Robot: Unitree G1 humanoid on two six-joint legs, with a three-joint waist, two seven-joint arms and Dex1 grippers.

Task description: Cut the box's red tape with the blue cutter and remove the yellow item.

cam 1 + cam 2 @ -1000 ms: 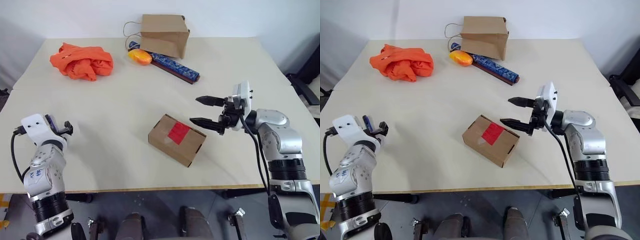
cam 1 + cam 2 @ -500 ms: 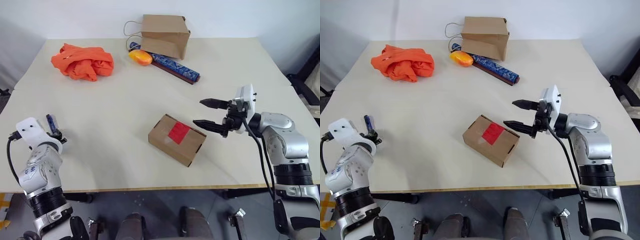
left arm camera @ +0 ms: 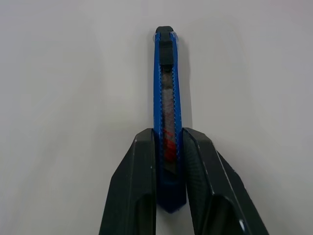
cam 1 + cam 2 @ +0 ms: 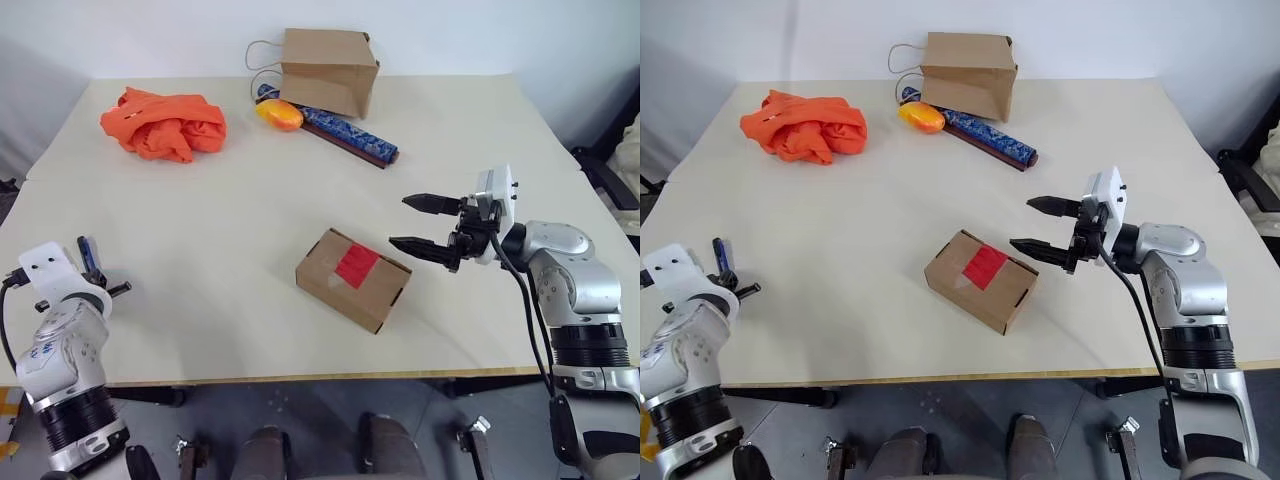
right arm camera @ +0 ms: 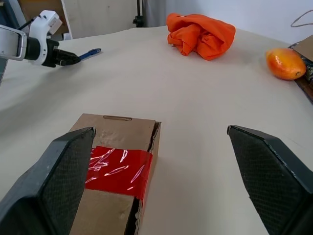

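Fingers of the left gripper [image 3: 168, 188] pinch the slim blue cutter [image 3: 165, 93] at lower left, while the right gripper [image 4: 428, 226] hangs spread beside the small brown cardboard box [image 4: 352, 279].

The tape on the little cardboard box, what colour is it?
Bright, shiny red tape across the small brown cardboard box; the right wrist view shows it best.

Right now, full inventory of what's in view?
Small brown cardboard box: 1, brown, table centre, sealed.
Red tape strip: 1, red, across the box top.
Slim blue cutter: 1, blue, gripped in left hand.
Crumpled orange cloth: 1, orange, far left.
Brown paper bag: 1, brown, far edge.
Orange-yellow oval fruit: 1, beside bag.
Long blue patterned rod: 1, by bag.
Table: 1, beige.
Left hand: shut on cutter.
Right hand: open, right of box.
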